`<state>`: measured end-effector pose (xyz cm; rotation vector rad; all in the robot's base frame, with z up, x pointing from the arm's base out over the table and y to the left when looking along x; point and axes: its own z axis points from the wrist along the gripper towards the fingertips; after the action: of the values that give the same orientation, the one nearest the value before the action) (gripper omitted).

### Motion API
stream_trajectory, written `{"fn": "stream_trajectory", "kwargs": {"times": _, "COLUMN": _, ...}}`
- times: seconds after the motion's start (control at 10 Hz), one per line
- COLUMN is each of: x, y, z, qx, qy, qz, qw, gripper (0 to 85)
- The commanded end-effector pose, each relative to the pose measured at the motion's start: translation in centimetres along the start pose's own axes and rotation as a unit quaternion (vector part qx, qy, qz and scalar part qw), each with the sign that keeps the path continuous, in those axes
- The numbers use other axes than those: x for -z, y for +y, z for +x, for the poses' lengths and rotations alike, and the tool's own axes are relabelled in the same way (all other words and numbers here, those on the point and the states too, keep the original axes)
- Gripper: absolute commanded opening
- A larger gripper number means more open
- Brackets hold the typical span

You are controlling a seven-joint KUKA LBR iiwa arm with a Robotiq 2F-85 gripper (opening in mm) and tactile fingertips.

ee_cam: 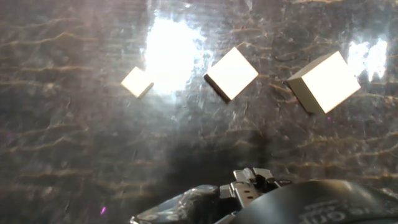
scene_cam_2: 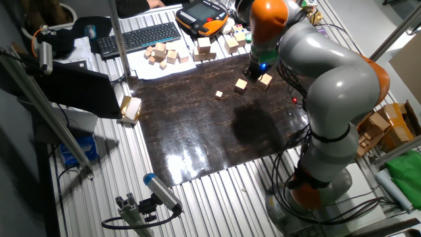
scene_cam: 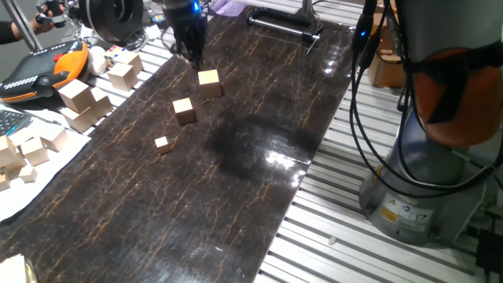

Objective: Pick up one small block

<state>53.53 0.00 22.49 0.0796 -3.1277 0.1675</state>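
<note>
Three tan wooden cubes lie in a row on the dark marbled mat (scene_cam: 259,181). The small block (scene_cam: 184,110) is the middle one, also in the other fixed view (scene_cam_2: 241,85) and the hand view (ee_cam: 231,73). A slightly larger cube (scene_cam: 209,82) lies beyond it and a tiny cube (scene_cam: 163,144) nearer. My gripper (scene_cam: 192,56) hangs above the mat just behind the larger cube, holding nothing. It also shows in the other fixed view (scene_cam_2: 252,71). Its fingers are dark and I cannot make out their gap. The hand view shows no fingertips.
Several loose wooden blocks (scene_cam: 78,98) lie on paper and rails left of the mat, beside an orange teach pendant (scene_cam: 39,71). A black bar (scene_cam: 283,23) lies at the mat's far end. The robot base (scene_cam: 424,181) and cables stand at the right.
</note>
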Motion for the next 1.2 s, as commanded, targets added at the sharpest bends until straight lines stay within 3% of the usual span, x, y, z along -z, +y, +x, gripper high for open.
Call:
{"fn": "stream_trajectory", "kwargs": {"times": 0.0, "x": -0.43, "y": 0.06, "z": -0.24, "qx": 0.000, "qy": -0.002, "qz": 0.003, "qw": 1.000, "gripper": 0.7}}
{"fn": "stream_trajectory", "kwargs": {"times": 0.3, "x": -0.50, "y": 0.06, "z": -0.44, "qx": 0.008, "qy": 0.001, "qz": 0.000, "qw": 1.000, "gripper": 0.7}}
{"fn": "stream_trajectory", "kwargs": {"times": 0.4, "x": -0.50, "y": 0.06, "z": -0.44, "qx": 0.001, "qy": 0.021, "qz": -0.011, "qw": 1.000, "gripper": 0.7}}
{"fn": "stream_trajectory", "kwargs": {"times": 0.6, "x": -0.50, "y": 0.06, "z": -0.44, "qx": -0.041, "qy": 0.042, "qz": 0.006, "qw": 0.998, "gripper": 0.7}}
{"fn": "stream_trajectory", "kwargs": {"times": 0.8, "x": -0.50, "y": 0.06, "z": -0.44, "qx": -0.080, "qy": 0.050, "qz": 0.026, "qw": 0.995, "gripper": 0.7}}
{"fn": "stream_trajectory", "kwargs": {"times": 0.9, "x": -0.50, "y": 0.06, "z": -0.44, "qx": -0.097, "qy": 0.053, "qz": 0.026, "qw": 0.994, "gripper": 0.7}}
{"fn": "stream_trajectory", "kwargs": {"times": 1.0, "x": -0.50, "y": 0.06, "z": -0.44, "qx": -0.129, "qy": 0.052, "qz": 0.007, "qw": 0.990, "gripper": 1.7}}
{"fn": "stream_trajectory", "kwargs": {"times": 1.1, "x": -0.50, "y": 0.06, "z": -0.44, "qx": -0.147, "qy": 0.044, "qz": 0.001, "qw": 0.988, "gripper": 11.0}}
